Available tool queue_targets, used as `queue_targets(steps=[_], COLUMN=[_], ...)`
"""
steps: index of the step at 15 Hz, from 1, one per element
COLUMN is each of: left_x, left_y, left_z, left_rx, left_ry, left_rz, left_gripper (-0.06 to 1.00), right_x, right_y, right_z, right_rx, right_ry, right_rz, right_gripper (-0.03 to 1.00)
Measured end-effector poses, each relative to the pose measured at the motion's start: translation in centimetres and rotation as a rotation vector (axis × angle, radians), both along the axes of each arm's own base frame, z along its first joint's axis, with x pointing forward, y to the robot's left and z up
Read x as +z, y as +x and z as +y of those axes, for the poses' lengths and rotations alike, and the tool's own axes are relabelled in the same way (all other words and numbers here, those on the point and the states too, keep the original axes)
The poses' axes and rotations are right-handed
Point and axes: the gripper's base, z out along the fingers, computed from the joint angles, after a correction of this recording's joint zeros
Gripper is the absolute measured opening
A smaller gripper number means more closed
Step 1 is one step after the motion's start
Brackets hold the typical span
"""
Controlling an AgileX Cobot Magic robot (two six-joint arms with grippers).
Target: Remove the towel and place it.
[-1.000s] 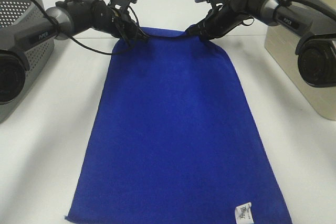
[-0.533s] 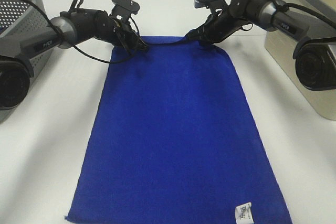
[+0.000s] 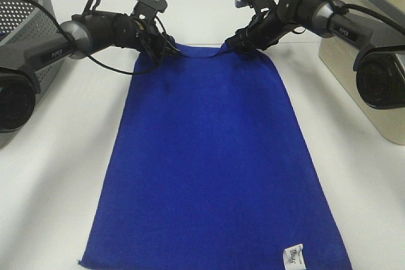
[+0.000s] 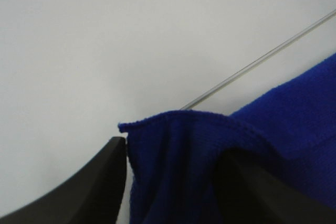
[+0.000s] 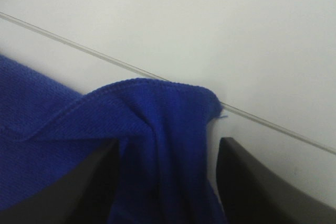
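1. The towel lies spread flat on the white table, between a grey perforated basket at the left and a beige bin at the right. Its long axis runs from the near edge of the table to the far edge, and its white label sits at the near right corner.
2. Step in hand, as judged: release after placing. The far edge sags between its two raised corners.
3. The left gripper stands parted, with the far left corner loose between its fingers.
4. The right gripper stands parted wider, with the far right corner draped between its fingers.
5. Next move calls for: lifting both grippers clear without snagging the cloth.
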Motion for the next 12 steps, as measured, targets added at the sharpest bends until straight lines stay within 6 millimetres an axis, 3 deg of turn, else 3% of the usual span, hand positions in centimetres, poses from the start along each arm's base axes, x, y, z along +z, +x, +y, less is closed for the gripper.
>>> queue_targets(steps=[3, 6, 9, 12], left_x=[0.4, 0.5, 0.5, 0.8], left_y=[0.4, 1.0, 1.4, 1.5], left_z=[0.5, 2.3, 4.3, 4.3], left_rx=[0.005, 0.036, 0.07, 0.071], left_ry=[0.007, 0.004, 0.006, 0.004], left_rz=[-0.051, -0.071, -0.071, -0.073], left_gripper=[0.5, 0.5, 0.5, 0.5], right_x=[0.1, 0.6, 0.7, 1.2], right_y=[0.4, 0.8, 0.9, 0.8], right_z=[-1.4, -3.1, -3.0, -2.9], right_rx=[-0.027, -0.063, -0.07, -0.066], right_ry=[0.001, 0.017, 0.032, 0.037], right_rz=[-0.008, -0.031, -0.046, -0.034], right_gripper=[0.57, 0.56, 0.56, 0.56])
